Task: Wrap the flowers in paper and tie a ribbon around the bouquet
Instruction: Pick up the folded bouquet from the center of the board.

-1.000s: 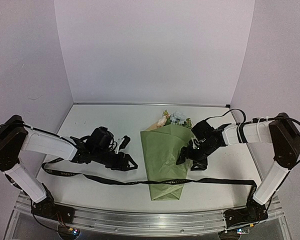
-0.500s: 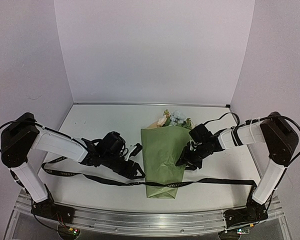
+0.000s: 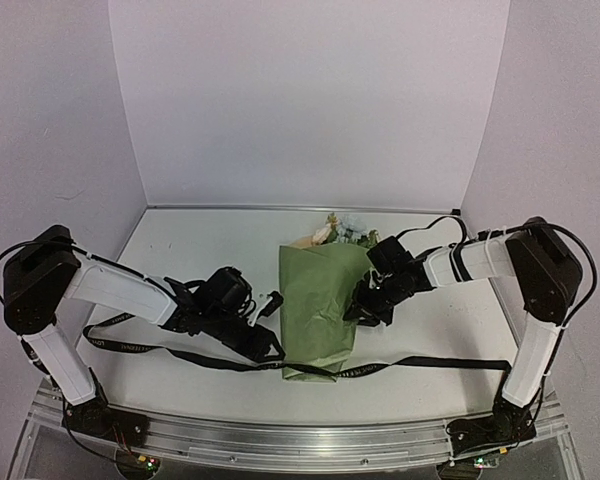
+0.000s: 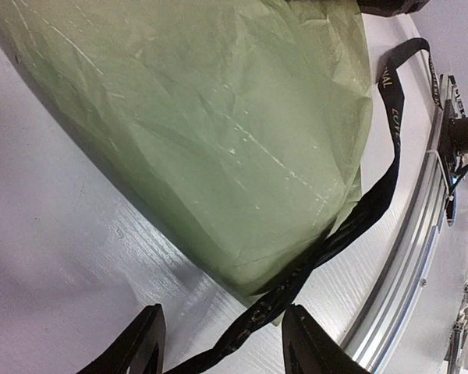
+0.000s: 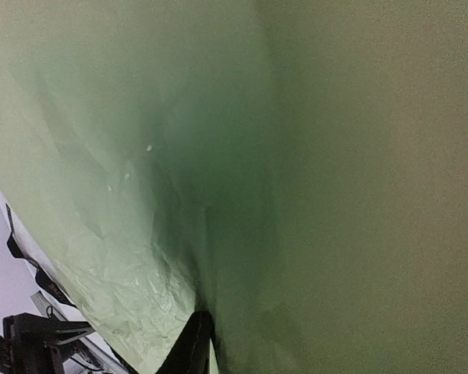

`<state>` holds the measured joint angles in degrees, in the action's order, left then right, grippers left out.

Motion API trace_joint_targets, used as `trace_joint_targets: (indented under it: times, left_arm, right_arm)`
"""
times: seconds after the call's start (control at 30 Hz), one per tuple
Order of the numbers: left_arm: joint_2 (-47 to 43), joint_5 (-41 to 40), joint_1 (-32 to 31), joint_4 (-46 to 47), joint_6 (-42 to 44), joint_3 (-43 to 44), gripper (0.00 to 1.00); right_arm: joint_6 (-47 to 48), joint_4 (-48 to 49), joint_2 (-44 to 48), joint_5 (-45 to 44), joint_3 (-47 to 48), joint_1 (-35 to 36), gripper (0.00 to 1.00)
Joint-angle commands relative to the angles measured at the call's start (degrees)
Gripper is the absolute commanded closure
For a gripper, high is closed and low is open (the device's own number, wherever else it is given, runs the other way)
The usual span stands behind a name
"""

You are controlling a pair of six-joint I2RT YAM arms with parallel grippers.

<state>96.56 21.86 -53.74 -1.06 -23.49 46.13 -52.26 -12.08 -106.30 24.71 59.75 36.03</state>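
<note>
My left gripper point(image 3: 271, 348) has travelled right to the ribbon point(image 3: 420, 362) beside the paper point(image 3: 315, 310), while my right gripper point(image 3: 364, 311) has moved onto the paper's right edge and, it seems, narrowed there, pulling it leftwards.

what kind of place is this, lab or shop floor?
Probably a lab test cell: a plain white table boxed in by blank backdrop panels, with an aluminium rail along its near edge.
</note>
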Motion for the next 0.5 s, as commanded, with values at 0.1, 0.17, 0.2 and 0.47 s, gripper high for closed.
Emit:
trace_joint_targets:
  times: [0.1,0.17,0.2,0.47]
  left_arm:
    - [1.8,-1.6,-0.7,-0.5,2.3,1.1,0.52]
    - [2.2,-2.2,-0.9,-0.8,1.9,1.2,0.56]
    - [2.2,-2.4,-1.0,-1.0,1.7,1.1,0.57]
    - [-5.5,-5.0,-1.3,-2.1,-0.8,-1.6,0.54]
  right_arm:
    - [2.7,-4.0,-2.6,-1.8,7.1,-0.7,0.83]
    - [2.4,-5.0,-3.2,-1.3,8.6,-1.0,0.83]
    - [2.2,-5.4,-3.4,-1.1,9.2,-1.1,0.83]
    - [-2.7,-10.6,-3.1,0.9,13.1,-1.1,0.85]
